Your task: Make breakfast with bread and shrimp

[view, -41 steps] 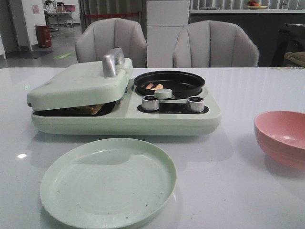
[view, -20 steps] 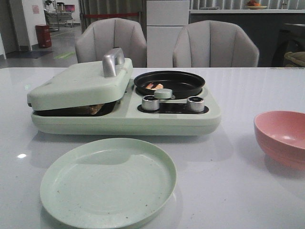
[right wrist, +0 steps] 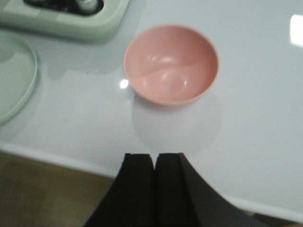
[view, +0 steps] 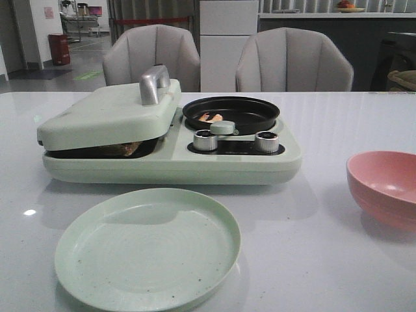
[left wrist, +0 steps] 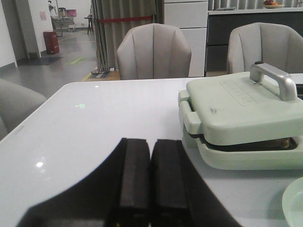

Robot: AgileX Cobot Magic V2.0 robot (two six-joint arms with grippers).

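Behind the glossy white table (view: 338, 123) stand two grey padded, ribbed-back chairs (view: 151, 57) before a white cabinet (view: 228, 39) and dark counter (view: 338, 32), with a grey polished floor (view: 78, 71) and red bin (view: 58, 49) at far left.

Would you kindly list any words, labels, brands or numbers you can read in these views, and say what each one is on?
None can be read.
Embossed marking on the breakfast maker's lid: too faint and small to read.
Pink sign on the far wall: too blurred to read.
Knobs, pink bowl, green plate: no visible text.
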